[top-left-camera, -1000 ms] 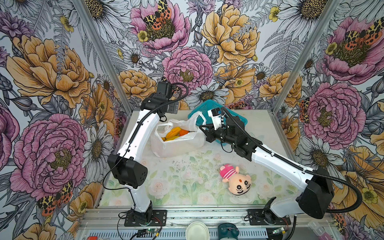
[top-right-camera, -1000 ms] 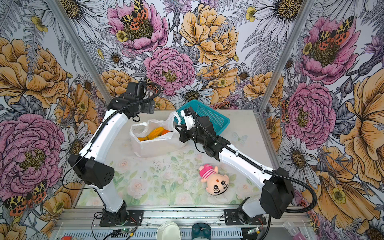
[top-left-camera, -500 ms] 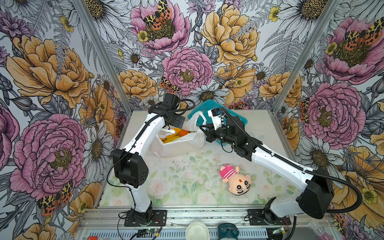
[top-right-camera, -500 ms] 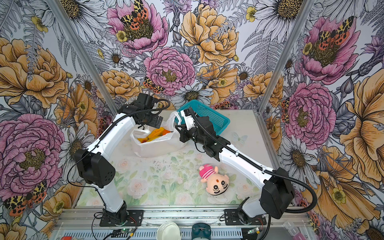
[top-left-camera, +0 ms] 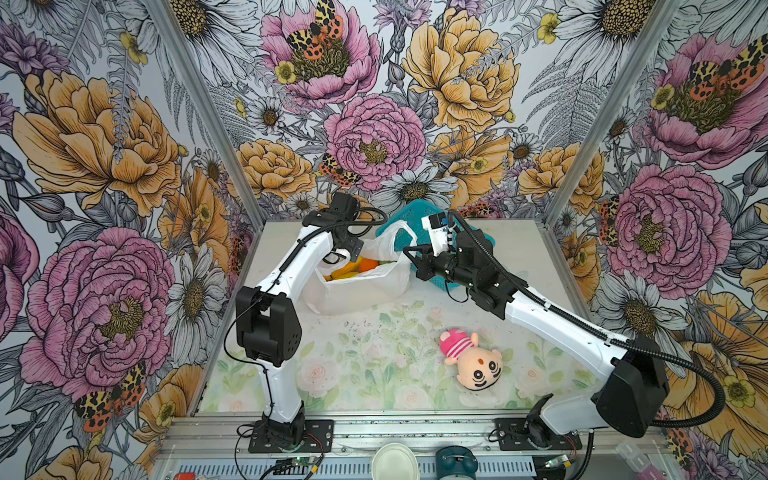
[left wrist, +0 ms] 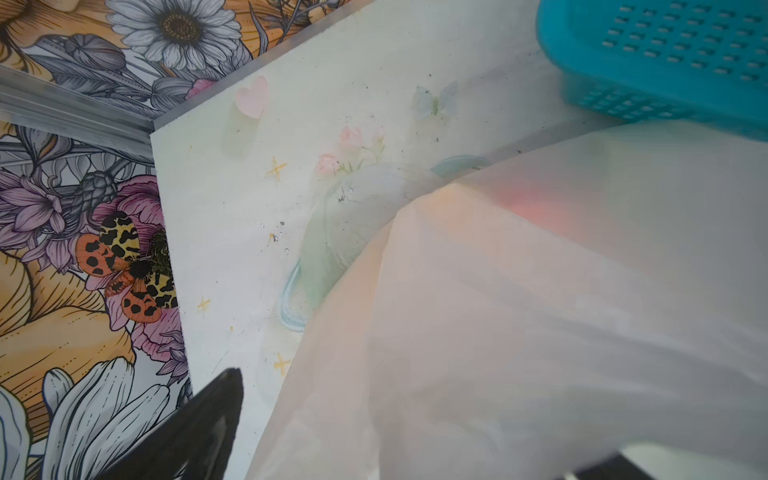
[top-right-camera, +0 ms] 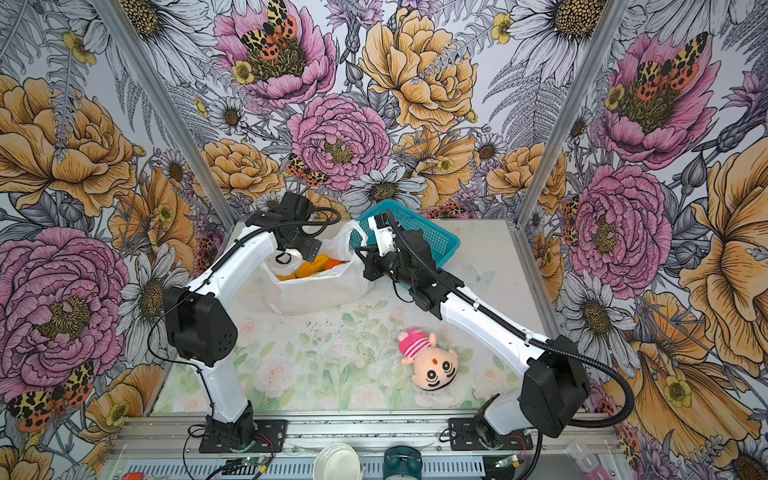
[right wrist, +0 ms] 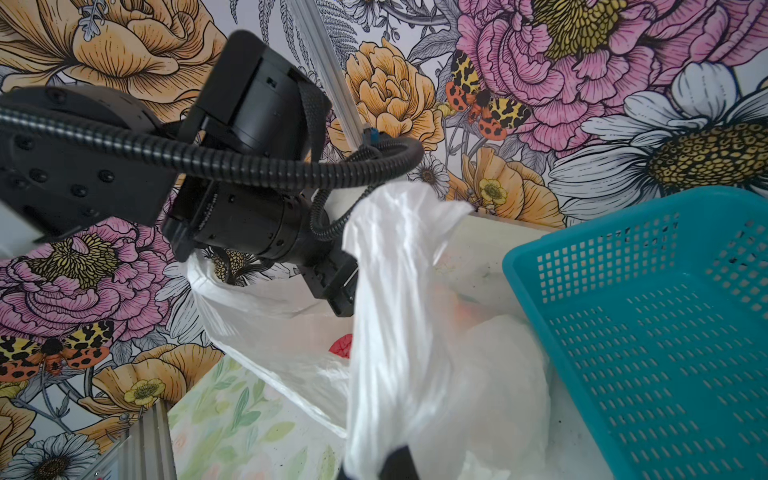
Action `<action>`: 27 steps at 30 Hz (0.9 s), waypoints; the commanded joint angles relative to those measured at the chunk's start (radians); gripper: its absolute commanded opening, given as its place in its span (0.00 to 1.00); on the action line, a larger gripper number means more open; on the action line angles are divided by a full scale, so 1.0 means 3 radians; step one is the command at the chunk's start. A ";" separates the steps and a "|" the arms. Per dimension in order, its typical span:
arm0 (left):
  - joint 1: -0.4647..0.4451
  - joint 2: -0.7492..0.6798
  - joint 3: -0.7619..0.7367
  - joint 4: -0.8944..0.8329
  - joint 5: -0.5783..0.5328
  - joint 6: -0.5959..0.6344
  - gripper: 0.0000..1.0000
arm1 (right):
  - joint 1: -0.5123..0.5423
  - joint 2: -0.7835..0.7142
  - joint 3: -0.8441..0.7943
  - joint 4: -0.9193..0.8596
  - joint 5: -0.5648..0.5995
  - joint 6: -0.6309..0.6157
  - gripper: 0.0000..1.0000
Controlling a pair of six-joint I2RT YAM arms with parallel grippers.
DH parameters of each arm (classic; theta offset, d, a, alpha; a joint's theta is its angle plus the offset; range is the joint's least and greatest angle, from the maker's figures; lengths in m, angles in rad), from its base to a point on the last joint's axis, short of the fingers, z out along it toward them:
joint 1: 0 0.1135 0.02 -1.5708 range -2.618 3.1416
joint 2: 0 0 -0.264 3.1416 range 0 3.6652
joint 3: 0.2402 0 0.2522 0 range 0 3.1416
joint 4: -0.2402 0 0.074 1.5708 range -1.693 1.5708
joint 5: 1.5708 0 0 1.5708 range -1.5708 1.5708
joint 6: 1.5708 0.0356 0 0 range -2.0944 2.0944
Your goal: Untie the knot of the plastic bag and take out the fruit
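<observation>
Plastic bag sits toward the far edge of the worktop, a little left of the middle, with the teal basket just beside it on the right. Its mouth gapes open and no tied knot shows, so the untying looks done. The fruit, orange and yellow pieces, lies heaped inside below the rim.

The right gripper is closed tight on a strip of the bag's film at the basket side; in the right wrist view that strip rises from between its fingers in a crumpled band. The left gripper hangs over the far left of the mouth with its jaws spread wide and nothing in them, though loose film drapes close to one finger.

The film is thin, limp and slick. It will probably fold, cling and slide instead of holding a shape, so the bag is best taken by a bunched handle or rim, as the right side has it. The toy fruit looks light and smooth; the round pieces may roll out of a pinch, so the long yellow ones, taken across their middle, seem the easier first pick. A plush doll lies well apart, toward the near right.
</observation>
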 commanded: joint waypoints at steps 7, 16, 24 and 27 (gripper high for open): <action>0.0048 0.0096 0.0288 -0.0076 0.0040 -0.0137 0.19 | -0.0022 0.0003 -0.0080 0.0186 -0.0076 0.0070 0.09; 0.0125 0.0017 0.0453 -0.0149 -0.0150 -0.0333 0.00 | -0.0038 0.0048 -0.0098 0.0173 0.0232 -0.0348 0.63; 0.0259 0.0136 0.1004 -0.0250 -0.0491 -0.0341 0.00 | -0.0063 -0.0230 -0.0324 0.0234 0.0449 -0.0508 0.86; 0.0319 0.0250 0.1460 -0.0441 -0.0501 -0.0376 0.00 | -0.0070 -0.0300 -0.0400 0.0306 0.0432 -0.0492 0.88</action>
